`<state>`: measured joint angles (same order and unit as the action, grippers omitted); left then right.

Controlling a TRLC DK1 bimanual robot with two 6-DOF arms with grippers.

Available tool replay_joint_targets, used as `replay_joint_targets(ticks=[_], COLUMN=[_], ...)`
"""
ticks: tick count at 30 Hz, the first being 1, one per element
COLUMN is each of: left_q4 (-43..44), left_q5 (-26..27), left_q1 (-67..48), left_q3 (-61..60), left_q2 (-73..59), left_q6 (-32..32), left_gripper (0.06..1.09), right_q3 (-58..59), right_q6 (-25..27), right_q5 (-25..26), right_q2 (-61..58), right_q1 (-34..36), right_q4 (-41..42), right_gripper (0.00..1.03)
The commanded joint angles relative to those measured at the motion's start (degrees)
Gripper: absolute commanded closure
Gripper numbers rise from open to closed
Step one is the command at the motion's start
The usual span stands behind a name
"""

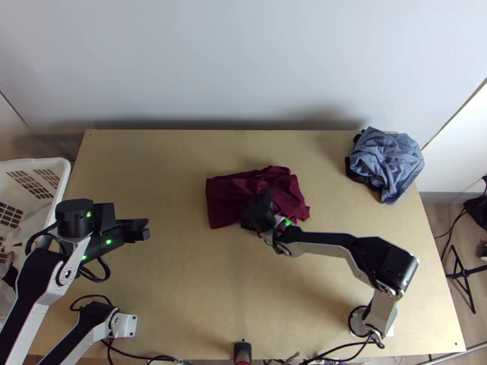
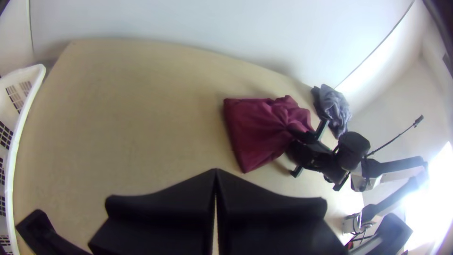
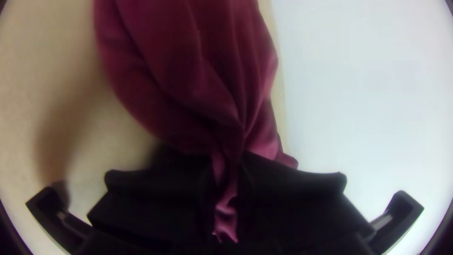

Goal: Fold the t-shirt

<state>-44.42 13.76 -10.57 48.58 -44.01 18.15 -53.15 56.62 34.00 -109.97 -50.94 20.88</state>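
Wooden table (image 1: 182, 286), white basket (image 1: 63, 172) holding pale material (image 1: 27, 227), left fingers (image 1: 135, 225) together, right fingers (image 1: 260, 210) pinching maroon t-shirt (image 1: 226, 196)

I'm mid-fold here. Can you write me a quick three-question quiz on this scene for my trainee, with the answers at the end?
1. True or false: the left gripper has its fingers spread wide apart.
2. Multiple choice: where does the blue-grey cloth lie?
A) On top of the maroon cloth
B) Bunched near the far right corner of the table
C) Inside the white basket
3. Short answer: which gripper is shut on a gathered part of the maroon cloth?

Key:
1. False
2. B
3. The right gripper
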Motion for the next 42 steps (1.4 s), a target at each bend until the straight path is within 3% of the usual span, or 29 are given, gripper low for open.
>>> replay_joint_targets(ticks=[1,9,15,23,28,34,42], left_q4=[-2.60,-3.83,-3.48,-3.48,-3.74,-3.74,-1.45], left_q5=[-0.05,0.04,-0.22,-0.31,-0.49,-0.49,-0.40], left_q1=[0.46,0.28,0.72,3.89,5.38,8.02,11.10], left_q3=[0.99,0.64,0.55,1.70,1.70,1.87,0.29], left_q2=[1.91,2.17,2.17,0.77,0.42,-0.99,-3.80], left_q6=[-0.84,0.74,0.57,-1.45,-3.39,-5.58,-8.22], left_gripper=[1.03,1.03,1.03,1.03,1.03,1.03,1.03], right_q3=[-0.73,-4.16,-7.15,-7.50,-6.97,-8.64,-14.35], right_q6=[2.35,2.53,-3.18,-3.71,-3.62,-3.89,-7.31], right_q5=[0.89,2.30,2.83,3.09,2.39,-2.89,-3.06], right_q2=[8.37,21.82,28.15,33.07,35.62,35.27,28.67], right_q1=[5.50,9.63,11.74,14.99,21.23,32.30,40.92], right_q4=[3.64,0.74,-4.45,-5.06,-6.12,-6.38,-5.77], right_gripper=[1.00,1.00,1.00,1.00,1.00,1.00,1.00])
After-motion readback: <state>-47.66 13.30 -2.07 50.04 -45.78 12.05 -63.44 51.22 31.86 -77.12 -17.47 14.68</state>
